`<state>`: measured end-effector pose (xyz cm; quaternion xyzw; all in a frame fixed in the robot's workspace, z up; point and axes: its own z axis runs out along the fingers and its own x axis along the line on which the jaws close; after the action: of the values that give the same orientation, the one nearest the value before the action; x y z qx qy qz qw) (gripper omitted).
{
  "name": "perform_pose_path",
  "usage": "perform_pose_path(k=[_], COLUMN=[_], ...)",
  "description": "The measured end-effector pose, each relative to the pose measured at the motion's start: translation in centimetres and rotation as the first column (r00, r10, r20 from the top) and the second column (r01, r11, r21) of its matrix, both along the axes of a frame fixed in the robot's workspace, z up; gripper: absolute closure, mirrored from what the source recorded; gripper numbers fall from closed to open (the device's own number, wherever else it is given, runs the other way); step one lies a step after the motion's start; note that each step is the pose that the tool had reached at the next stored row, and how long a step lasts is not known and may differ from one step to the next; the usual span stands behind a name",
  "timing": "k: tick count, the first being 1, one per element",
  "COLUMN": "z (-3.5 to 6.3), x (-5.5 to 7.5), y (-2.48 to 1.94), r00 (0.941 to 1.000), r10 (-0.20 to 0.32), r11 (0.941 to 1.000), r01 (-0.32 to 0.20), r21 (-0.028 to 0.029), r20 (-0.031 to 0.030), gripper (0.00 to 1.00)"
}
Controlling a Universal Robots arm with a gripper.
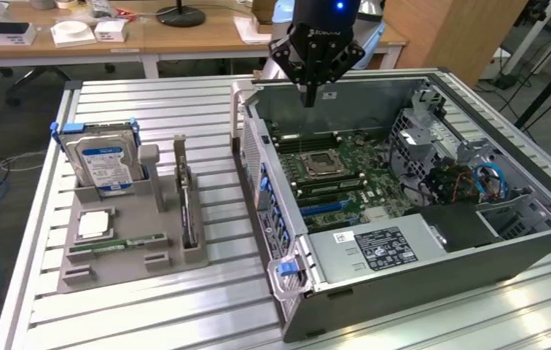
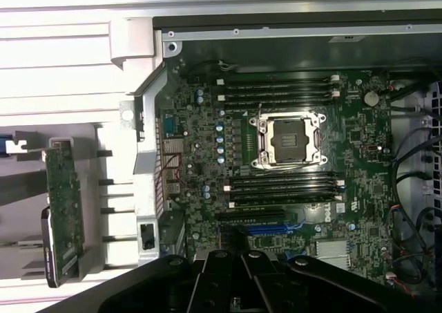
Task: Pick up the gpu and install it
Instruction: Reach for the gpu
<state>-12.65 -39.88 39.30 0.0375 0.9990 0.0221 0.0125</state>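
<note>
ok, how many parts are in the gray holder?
4: hard drive upright at the far end, gpu on edge toward the case, square chip and memory stick flat nearer the camera.

One gpu (image 1: 186,208), one hard drive (image 1: 106,164), one memory stick (image 1: 118,243), one computer case (image 1: 402,292).

Arm (image 1: 371,33) cut off at frame edge; gpu (image 1: 187,211) lower edge hidden in holder (image 1: 110,266) slot.
</note>
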Motion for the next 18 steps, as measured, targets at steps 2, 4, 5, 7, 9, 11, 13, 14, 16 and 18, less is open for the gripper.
perform_pose_path(k=[2,4,5,7,9,11,13,14,16,18], z=[-0.02,-0.05,-0.06,-0.08,-0.11,-0.14,-0.16,-0.18,-0.21,-0.24], x=[-0.3,-0.7,-0.9,-1.2,-1.4,-1.5,-1.8,-1.9,-2.2,-2.5], y=[0.0,0.0,0.0,0.0,0.0,0.0,0.0,0.0,0.0,0.0], r00=[1.0,1.0,1.0,1.0,1.0,1.0,1.0,1.0,1.0,1.0], r10=[0.0,0.0,0.0,0.0,0.0,0.0,0.0,0.0,0.0,0.0], r11=[1.0,1.0,1.0,1.0,1.0,1.0,1.0,1.0,1.0,1.0], r01=[0.0,0.0,0.0,0.0,0.0,0.0,0.0,0.0,0.0,0.0], r21=[0.0,0.0001,0.0,0.0001,0.0002,0.0002,-0.0001,0.0,0.0001,0.0], r20=[0.0,0.0,0.0,0.0,0.0,0.0,-0.0003,-0.0002,-0.0002,-0.0002], gripper=[0.89,0.89,0.89,0.89,0.89,0.89,0.89,0.89,0.89,0.89])
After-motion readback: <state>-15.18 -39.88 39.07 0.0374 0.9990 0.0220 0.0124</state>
